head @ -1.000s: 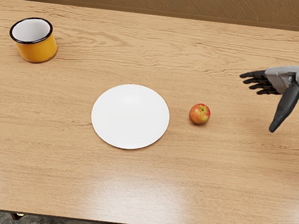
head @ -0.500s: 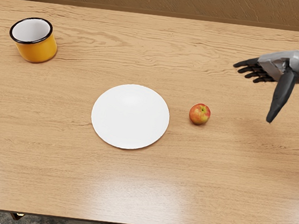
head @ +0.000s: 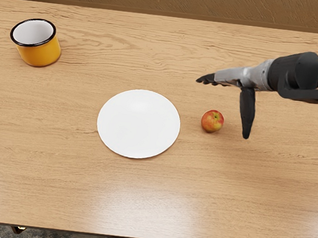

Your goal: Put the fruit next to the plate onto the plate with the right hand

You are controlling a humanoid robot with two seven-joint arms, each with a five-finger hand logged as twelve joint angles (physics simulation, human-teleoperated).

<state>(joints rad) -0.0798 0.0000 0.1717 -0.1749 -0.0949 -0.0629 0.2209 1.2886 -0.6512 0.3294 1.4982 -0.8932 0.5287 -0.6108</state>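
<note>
Here the apple (head: 212, 121) sits on the table (head: 138, 203), just to the right of the plate (head: 138, 123), with a narrow strip of bare wood between the two. It is red and orange with a yellow-green patch near the top, and it stands free of the robot hand. The plate is white, round and flat, and lies near the middle of the table. Above the apple in the picture and a little to its right hangs the right robot hand (head: 235, 78), its arm coming in from the right edge. It is open and holds nothing. The dark fingers (head: 207, 79) stretch out level toward the left, seen almost edge-on so that they overlap and cannot be told apart. The dark thumb (head: 245, 114) points straight down, spread well away from them. The thumb's tip ends just right of the apple, with bare wood showing between them; how high the hand is above the table I cannot tell. The back of the hand is light grey, and behind it the wrist widens into a thick dark forearm (head: 302, 75). Near the table's far left corner stands a yellow cup (head: 35, 44), upright, white inside with a dark rim, well apart from the plate, the apple and the hand. The table is light wood with the grain running left to right and a glossy sheen toward its near edge.
</note>
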